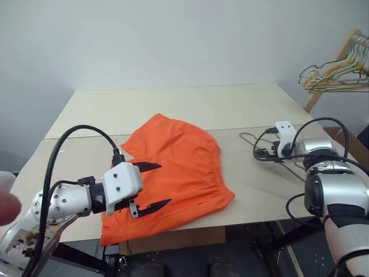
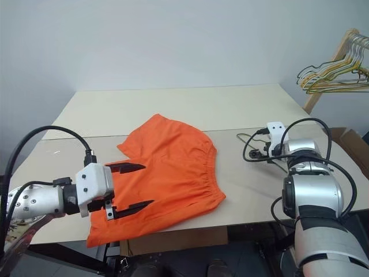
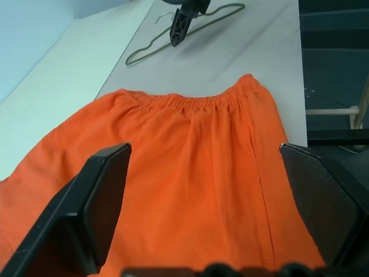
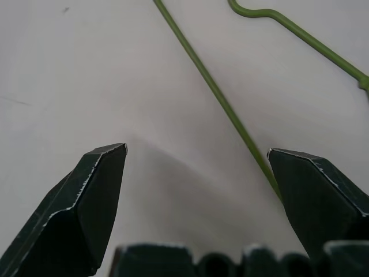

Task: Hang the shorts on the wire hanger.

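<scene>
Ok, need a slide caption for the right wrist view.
Open right hand poised over the wire hanger lying on the pale table, nothing gripped yet.

A pale wooden bench [image 1: 190, 107] is seen, made of two boards joined by a seam. The bright orange shorts [image 1: 179, 167] are spread flat near its front edge, and the thin green wire hanger [image 3: 173, 36] is laid well apart, toward the right.

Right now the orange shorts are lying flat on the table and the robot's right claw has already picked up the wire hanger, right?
Not quite. The shorts do lie flat on the table, but the right gripper has not picked up the wire hanger. The right wrist view shows its fingers open, with the hanger lying on the table between them.
</scene>
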Motion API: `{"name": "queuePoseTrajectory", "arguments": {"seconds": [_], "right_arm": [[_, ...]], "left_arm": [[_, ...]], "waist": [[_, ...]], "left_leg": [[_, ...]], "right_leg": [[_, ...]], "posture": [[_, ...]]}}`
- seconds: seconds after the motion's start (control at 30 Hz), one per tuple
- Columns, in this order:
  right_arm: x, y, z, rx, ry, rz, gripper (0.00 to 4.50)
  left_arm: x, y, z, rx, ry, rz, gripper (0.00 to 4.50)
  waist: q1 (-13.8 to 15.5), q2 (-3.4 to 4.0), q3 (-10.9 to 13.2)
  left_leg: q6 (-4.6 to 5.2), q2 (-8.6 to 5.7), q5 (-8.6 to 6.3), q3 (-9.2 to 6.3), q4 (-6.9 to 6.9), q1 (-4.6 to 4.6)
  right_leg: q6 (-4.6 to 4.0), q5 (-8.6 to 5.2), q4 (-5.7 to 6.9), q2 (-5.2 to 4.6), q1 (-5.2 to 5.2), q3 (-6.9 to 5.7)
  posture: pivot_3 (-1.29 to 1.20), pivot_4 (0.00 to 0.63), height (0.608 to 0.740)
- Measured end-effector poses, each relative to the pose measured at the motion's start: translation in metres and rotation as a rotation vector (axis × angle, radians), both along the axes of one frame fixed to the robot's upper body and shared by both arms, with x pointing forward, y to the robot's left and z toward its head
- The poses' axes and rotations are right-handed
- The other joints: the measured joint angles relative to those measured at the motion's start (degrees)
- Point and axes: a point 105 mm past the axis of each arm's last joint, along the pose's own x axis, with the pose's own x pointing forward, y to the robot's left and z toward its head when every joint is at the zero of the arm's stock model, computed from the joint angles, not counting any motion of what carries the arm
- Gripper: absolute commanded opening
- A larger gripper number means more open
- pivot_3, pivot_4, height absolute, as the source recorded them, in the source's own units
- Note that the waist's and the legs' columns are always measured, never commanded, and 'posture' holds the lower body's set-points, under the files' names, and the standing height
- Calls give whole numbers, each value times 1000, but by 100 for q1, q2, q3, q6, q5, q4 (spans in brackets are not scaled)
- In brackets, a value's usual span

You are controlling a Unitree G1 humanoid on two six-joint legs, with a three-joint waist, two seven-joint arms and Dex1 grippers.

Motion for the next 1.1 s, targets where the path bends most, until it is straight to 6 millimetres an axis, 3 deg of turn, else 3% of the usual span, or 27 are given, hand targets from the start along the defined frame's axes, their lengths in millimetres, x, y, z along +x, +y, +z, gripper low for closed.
{"name": "queuePoseTrajectory", "arguments": {"seconds": [0.13,0.27,0.4,0.5,0.57,0.73,1.1], "right_arm": [[0,2,-1,-49,12,53,4500],[1,12,1,-99,38,159,4500],[8,22,22,-133,4,244,4500],[11,19,45,-164,-40,244,4500],[9,11,59,-176,-57,217,4500],[1,-5,60,-135,-39,152,4500],[-3,-3,53,32,-3,103,4500]], "left_arm": [[-1,2,1,9,1,16,4469],[-10,5,11,9,-6,21,4469],[-15,12,14,28,30,30,4469],[-14,11,18,30,30,4,4469],[-13,8,18,36,46,-30,4469],[-8,-2,16,22,71,-93,4469],[-14,4,1,38,141,-75,4469]], "waist": [[-3,0,20],[-16,-5,189],[-10,0,466],[22,8,629],[32,9,694],[-3,7,724],[-34,-6,756]], "left_leg": [[0,0,0,-1,-1,0],[0,4,1,-1,1,9],[0,6,8,-7,3,2],[-2,6,9,-16,3,-47],[-9,3,13,-16,5,-118],[-19,2,18,-20,3,-218],[2,-6,3,-19,12,-222]], "right_leg": [[0,0,0,1,0,0],[-8,-2,0,3,6,4],[-17,-1,8,5,-8,1],[-12,4,8,5,-54,-8],[-14,10,12,3,-124,-10],[-12,13,14,-9,-204,-27],[2,21,-25,-20,-192,-38]], "posture": [[203,56,740],[191,132,740],[156,189,740],[128,216,740],[117,218,740],[109,208,740],[146,182,740]]}}
